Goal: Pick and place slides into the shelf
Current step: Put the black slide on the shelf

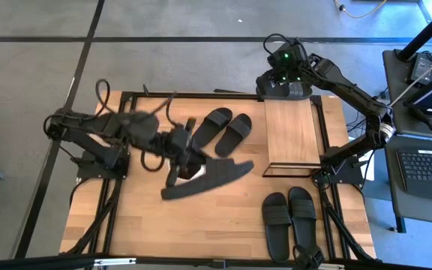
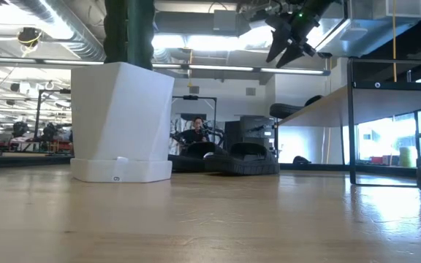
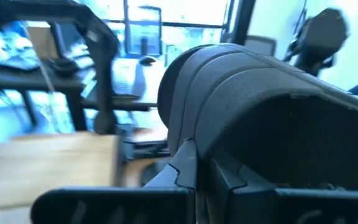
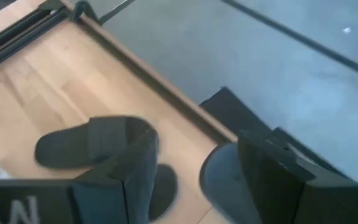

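Two pairs of slides lie on the wooden table. One slide is lifted over the middle of the table, tilted, its sole running from lower left to upper right in the high view. The left gripper is clamped shut on it at its strap, with the left arm reaching in from the table's left side. In the left wrist view the slide's wide strap fills most of the picture, right in front of the fingers.

A pair of slides lies just beyond the lifted one, toward the far edge of the table, the two side by side and angled. Another pair lies near the front right corner, side by side and pointing along the table's depth.

The shelf stands at the right of the table, its light wooden top board holding one slide at its far end, its thin black frame showing at the front edge. It sits between the far pair and the right arm's base.

The right gripper hovers high over the far edge of the table, just behind the shelf, with its fingers spread apart and nothing between them. In the low view it hangs near the top of the picture.
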Tool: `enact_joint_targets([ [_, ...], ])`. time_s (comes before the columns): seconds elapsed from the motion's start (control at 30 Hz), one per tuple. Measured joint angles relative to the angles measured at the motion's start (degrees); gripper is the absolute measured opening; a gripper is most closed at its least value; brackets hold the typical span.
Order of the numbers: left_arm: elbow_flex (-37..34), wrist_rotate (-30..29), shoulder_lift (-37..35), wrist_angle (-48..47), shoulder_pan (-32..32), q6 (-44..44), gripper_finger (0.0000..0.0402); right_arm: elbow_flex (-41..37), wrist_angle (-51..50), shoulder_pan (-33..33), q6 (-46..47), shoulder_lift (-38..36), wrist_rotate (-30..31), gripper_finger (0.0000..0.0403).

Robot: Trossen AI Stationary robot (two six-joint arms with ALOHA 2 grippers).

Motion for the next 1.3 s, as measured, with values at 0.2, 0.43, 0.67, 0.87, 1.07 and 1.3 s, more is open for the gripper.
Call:
enact_joint_targets([
  [0.2,0.0,6.5,0.0,1.4,10.0,10.8,0.0003,0.0,-5.1,0.0,2.9,0.0,-3.6,0.022],
  [0.43,0.0,18.1,0.1,8.2,21.1,15.8,0.0003,0.0,-9.7,0.0,5.9,-1.4,-3.7,0.022],
  [0.67,0.0,21.4,3.9,8.3,28.1,22.4,0.0003,0.0,-8.1,0.0,12.7,-8.7,-3.7,0.022],
  [0.87,0.0,22.1,8.9,9.0,31.7,32.6,0.0002,0.0,-8.2,0.0,16.9,-15.5,-4.7,0.022],
  [1.07,0.0,21.9,13.2,16.6,34.7,40.2,0.0002,0.0,-9.4,0.0,20.3,-18.7,-4.7,0.022],
  [1.3,0.0,21.3,18.3,23.4,36.9,44.6,0.0002,0.0,-10.8,0.6,22.6,-18.1,-4.6,0.022],
])
